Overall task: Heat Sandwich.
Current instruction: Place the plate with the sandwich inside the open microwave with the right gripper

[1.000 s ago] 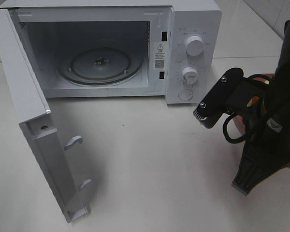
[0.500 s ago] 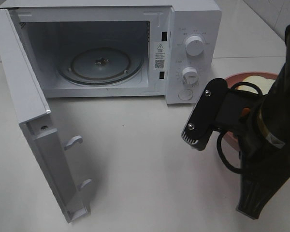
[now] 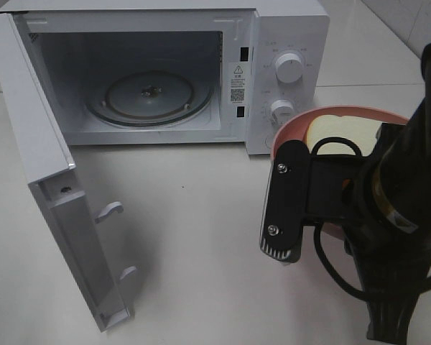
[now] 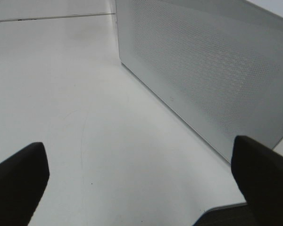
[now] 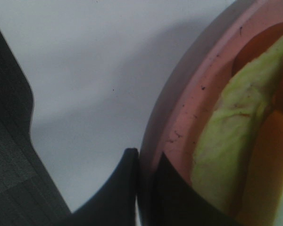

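Note:
The sandwich (image 3: 341,133) lies on a round pink plate (image 3: 345,112), to the right of the microwave's control panel. White bread and pale green filling show on the sandwich (image 5: 226,155) in the right wrist view. My right gripper (image 3: 281,208) is shut on the near left rim of the plate (image 5: 188,117), its jaws pinching the rim from both sides (image 5: 146,162). The plate looks raised off the table. My left gripper (image 4: 137,146) is open and holds nothing, low over the table beside the microwave's perforated outer wall (image 4: 203,70). It is out of the high view.
The white microwave (image 3: 287,43) stands at the back, its door (image 3: 43,180) swung wide open to the left. A glass turntable (image 3: 149,93) lies inside the cavity. The right arm (image 3: 399,237) covers the right front of the white table (image 3: 201,237).
My right gripper has swung left and toward the table's front, carrying the plate. Plate and sandwich, mostly hidden behind the arm a second ago, now show above the gripper. The left gripper stays open.

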{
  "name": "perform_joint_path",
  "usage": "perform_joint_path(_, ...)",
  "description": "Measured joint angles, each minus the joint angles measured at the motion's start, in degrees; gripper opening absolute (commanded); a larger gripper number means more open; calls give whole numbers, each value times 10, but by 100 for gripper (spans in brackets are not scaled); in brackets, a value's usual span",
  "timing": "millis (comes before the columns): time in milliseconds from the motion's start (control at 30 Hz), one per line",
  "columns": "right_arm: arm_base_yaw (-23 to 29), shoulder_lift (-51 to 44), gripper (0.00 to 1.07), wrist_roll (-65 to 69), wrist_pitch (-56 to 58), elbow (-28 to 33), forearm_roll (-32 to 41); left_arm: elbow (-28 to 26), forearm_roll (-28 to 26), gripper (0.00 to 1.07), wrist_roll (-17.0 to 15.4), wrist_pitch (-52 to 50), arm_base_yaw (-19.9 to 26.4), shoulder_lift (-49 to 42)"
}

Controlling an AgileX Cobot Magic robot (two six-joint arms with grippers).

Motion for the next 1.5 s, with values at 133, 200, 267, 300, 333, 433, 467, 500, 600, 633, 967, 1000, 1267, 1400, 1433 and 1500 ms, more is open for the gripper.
perform_joint_path(133, 0, 0, 1, -38, -21, 0, 0, 0, 0, 101, 0, 0, 0, 0)
perform_joint_path(200, 0, 0, 1, -70, -34, 0, 0, 0, 0, 101, 0, 0, 0, 0)
perform_joint_path(267, 0, 0, 1, -96, -44, 0, 0, 0, 0, 101, 0, 0, 0, 0)
perform_joint_path(300, 0, 0, 1, -107, -49, 0, 0, 0, 0, 101, 0, 0, 0, 0)
perform_joint_path(333, 0, 0, 1, -107, -49, 0, 0, 0, 0, 101, 0, 0, 0, 0)
perform_joint_path(433, 0, 0, 2, -151, -66, 0, -1, 0, 0, 101, 0, 0, 0, 0)
perform_joint_path(467, 0, 0, 2, -151, -66, 0, -1, 0, 0, 101, 0, 0, 0, 0)
perform_joint_path(500, 0, 0, 2, -166, -74, 0, -1, 0, 0, 101, 0, 0, 0, 0)
perform_joint_path(600, 0, 0, 2, -182, -81, 0, -1, 0, 0, 101, 0, 0, 0, 0)
perform_joint_path(633, 0, 0, 2, -191, -87, 0, -1, 0, 0, 101, 0, 0, 0, 0)
perform_joint_path(967, 0, 0, 2, -197, -97, 0, -1, 0, 0, 101, 0, 0, 0, 0)
perform_joint_path(1000, 0, 0, 1, -199, -104, 0, -1, 0, 0, 101, 0, 0, 0, 0)
perform_joint_path(1267, -1, 0, 0, -296, -146, 0, -2, 0, 0, 101, 0, 0, 0, 0)
perform_joint_path(1400, -22, 0, 0, -336, -166, 0, 2, 0, 0, 101, 0, 0, 0, 0)
perform_joint_path(1433, -30, 0, 0, -352, -168, 0, 2, 0, 0, 101, 0, 0, 0, 0)
perform_joint_path(1500, -48, 0, 0, -400, -176, 0, 5, 0, 0, 101, 0, 0, 0, 0)
